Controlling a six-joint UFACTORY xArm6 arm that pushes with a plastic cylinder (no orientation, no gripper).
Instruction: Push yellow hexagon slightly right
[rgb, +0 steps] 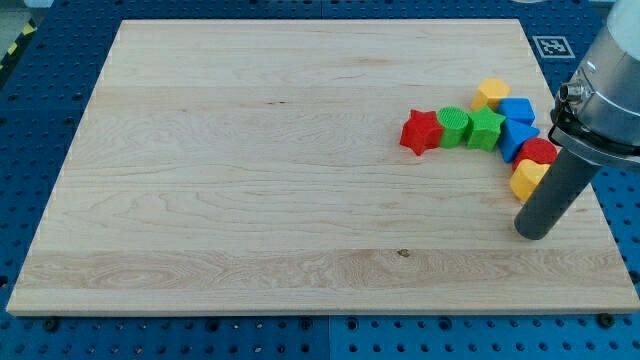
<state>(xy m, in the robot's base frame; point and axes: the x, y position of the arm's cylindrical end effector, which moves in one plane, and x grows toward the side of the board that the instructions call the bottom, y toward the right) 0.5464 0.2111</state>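
The yellow hexagon (491, 94) lies at the top of a cluster of blocks on the right side of the wooden board (250, 170). It touches a blue cube (517, 110) at its lower right. My tip (535, 234) rests on the board well below the hexagon, just below and right of a second yellow block (527, 179) whose shape I cannot make out. The rod rises from the tip toward the view's upper right and hides part of that block's right side.
A red star (421, 131), a green cylinder (453, 126) and a green star (486, 129) form a row left of the cluster. A blue triangular block (514, 140) and a red block (540, 152) sit between the cube and the lower yellow block. The board's right edge is close by.
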